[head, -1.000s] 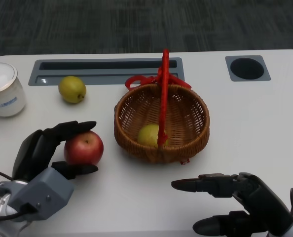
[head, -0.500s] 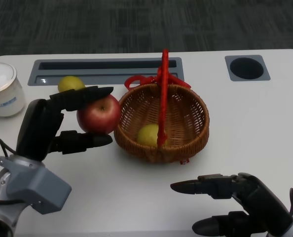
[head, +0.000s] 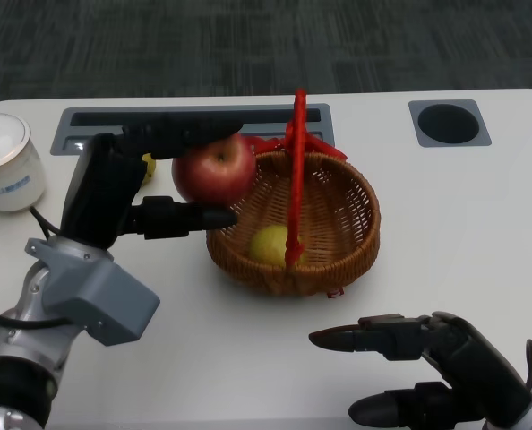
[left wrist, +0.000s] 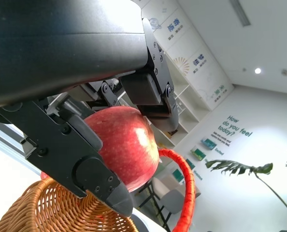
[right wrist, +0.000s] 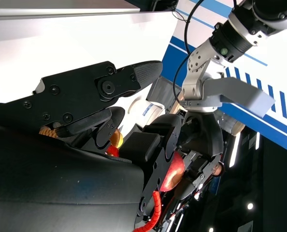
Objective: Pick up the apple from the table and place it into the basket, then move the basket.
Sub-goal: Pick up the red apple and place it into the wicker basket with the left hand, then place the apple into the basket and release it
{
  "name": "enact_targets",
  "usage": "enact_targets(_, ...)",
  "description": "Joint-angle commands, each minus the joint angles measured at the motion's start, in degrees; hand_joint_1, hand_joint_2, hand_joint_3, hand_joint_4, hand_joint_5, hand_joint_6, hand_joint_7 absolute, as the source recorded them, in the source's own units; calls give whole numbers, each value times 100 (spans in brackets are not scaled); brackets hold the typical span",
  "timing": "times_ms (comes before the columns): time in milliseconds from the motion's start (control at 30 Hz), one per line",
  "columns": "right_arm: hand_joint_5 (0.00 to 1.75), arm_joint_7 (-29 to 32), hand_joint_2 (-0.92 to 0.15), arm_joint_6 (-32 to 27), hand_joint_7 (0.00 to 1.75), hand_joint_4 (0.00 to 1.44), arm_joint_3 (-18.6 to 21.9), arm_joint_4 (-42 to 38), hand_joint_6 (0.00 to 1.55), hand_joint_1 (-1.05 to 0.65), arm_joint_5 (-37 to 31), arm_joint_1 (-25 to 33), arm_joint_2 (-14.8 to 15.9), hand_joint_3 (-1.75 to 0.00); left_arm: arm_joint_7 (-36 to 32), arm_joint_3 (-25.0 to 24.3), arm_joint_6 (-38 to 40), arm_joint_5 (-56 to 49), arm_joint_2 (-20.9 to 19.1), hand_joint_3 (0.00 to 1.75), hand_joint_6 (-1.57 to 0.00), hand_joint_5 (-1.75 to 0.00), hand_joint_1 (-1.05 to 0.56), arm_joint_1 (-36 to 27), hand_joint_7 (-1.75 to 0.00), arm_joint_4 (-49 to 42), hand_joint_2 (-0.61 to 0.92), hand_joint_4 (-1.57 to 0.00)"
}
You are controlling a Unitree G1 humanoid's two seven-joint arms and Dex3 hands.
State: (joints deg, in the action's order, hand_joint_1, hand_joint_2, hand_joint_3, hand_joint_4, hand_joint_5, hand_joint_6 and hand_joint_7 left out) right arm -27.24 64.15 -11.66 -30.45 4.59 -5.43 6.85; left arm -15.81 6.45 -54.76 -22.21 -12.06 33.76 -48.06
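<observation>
My left hand [head: 132, 184] holds the red apple [head: 214, 167] in the air, right at the left rim of the wicker basket [head: 342, 255]. The left wrist view shows the apple [left wrist: 126, 145] clamped between black fingers [left wrist: 80, 159], above the basket's weave [left wrist: 51, 212] and beside its red handle [left wrist: 187, 188]. The basket has a tall red handle [head: 296, 170] and a yellow-green fruit [head: 270, 244] inside. My right hand [head: 427, 367] hovers low at the front right, fingers apart, holding nothing.
A white lidded jar [head: 8, 163] stands at the far left. Another yellow fruit [head: 148, 163] lies mostly hidden behind my left hand. A grey slot [head: 78, 130] and a round grey hole [head: 449, 124] are set into the table's far side.
My left hand has lifted the apple off the table and carried it up and right to the basket's left rim. The right hand has stayed put.
</observation>
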Motion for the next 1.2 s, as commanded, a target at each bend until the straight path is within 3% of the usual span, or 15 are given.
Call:
enact_targets(33,0,82,-92,37,0,86,52,73,79,-48,24,78,55,-1,-26,20,32,10,29,0,-116,-72,-22,316,0,-391,79,-108)
enact_targets(167,0,127,-92,13,0,85,60,163,79,-48,-28,146,67,-2,48,75,59,34,135,0,-116,-29,-19,537,0,-853,79,-121)
enact_targets(233,0,155,-92,-18,0,85,55,216,79,-48,-48,185,66,-2,153,79,100,101,200,1,-115,-22,-18,635,0,-1069,79,-123)
enact_targets(967,0,361,-92,-105,0,84,22,516,79,-48,-211,468,79,-2,500,395,661,58,630,0,-115,-6,-9,1014,0,-2007,78,-128)
enact_targets(1067,0,365,-92,-125,0,84,25,543,79,-49,-212,498,94,-2,478,448,707,19,633,0,-106,-3,-14,1009,0,-2047,77,-117)
enact_targets(1200,0,381,-92,-160,0,84,34,606,79,-49,-245,530,100,-1,451,616,707,-186,492,0,-64,0,-40,983,0,-2011,77,-69)
